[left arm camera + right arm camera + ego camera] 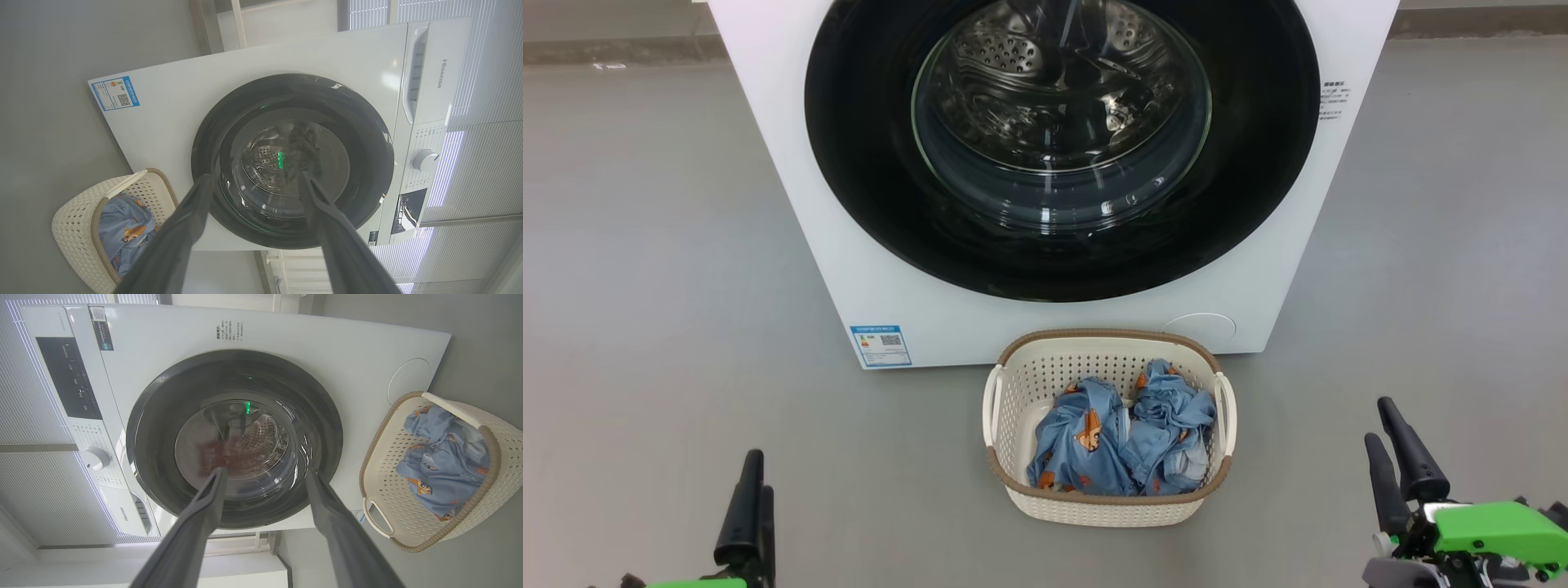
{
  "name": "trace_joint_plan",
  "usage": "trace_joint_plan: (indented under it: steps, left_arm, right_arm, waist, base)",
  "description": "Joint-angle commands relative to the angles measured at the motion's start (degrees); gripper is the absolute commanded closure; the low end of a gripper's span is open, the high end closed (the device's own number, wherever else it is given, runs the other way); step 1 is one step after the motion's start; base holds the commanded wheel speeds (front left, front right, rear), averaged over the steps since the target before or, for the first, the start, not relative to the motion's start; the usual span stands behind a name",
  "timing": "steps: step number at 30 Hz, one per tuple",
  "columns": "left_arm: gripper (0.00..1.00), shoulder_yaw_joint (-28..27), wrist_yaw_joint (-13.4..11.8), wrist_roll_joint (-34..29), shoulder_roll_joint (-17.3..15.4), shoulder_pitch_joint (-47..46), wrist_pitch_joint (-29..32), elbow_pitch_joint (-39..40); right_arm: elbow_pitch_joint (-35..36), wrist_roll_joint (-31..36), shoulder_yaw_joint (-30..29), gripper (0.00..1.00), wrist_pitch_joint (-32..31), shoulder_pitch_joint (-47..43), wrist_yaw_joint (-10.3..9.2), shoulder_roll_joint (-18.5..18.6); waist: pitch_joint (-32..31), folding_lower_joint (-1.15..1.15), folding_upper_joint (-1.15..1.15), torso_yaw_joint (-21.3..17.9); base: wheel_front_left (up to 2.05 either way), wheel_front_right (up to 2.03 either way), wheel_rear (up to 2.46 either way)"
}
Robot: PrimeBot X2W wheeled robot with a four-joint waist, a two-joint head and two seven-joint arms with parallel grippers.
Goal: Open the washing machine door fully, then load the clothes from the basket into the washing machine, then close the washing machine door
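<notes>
1. Left gripper (758, 474) hangs low above the grey floor (645, 286), jaws spread wide and empty.
2. Washing machine (792, 163) stands centre, its black door (866, 163) shut.
3. Basket (1094, 336) sits just before the machine, blue clothes (1119, 441) heaped inside.
4. Right gripper (1379, 420) hangs beside the basket, jaws wide, empty.

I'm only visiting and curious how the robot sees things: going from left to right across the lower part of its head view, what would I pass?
The left gripper → blue sticker on the washing machine → basket holding the clothes → right gripper.
</notes>
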State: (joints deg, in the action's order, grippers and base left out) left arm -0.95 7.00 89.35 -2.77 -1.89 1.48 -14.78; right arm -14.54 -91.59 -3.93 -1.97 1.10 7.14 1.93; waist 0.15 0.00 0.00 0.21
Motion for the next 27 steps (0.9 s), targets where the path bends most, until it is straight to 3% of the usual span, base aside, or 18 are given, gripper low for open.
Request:
trace_joint_plan:
  steps: [1,11,27]
  left_arm:
    - [0.00,-0.1,0.1,-1.3,-1.4,-2.5,-0.8,2.2]
    - [0.00,1.9,0.2,-5.0,-3.1,-3.0,-2.5,1.9]
    - [0.00,2.2,-0.8,-24.0,-4.2,-4.1,-5.2,0.5]
  right_arm:
    - [2.1,1.8,1.0,0.00,0.8,3.6,0.10,1.2]
    - [2.4,8.0,4.5,0.00,3.1,4.7,0.12,3.4]
    - [1.6,22.6,7.4,0.00,5.9,6.4,0.17,5.1]
  waist:
    - [0.0,0.00,0.00,0.0]
    - [-0.2,0.00,0.00,0.0]
    - [-0.3,0.00,0.00,0.1]
  base:
    - [0.00,0.00,0.00]
    - [0.00,0.00,0.00]
    - [0.00,0.00,0.00]
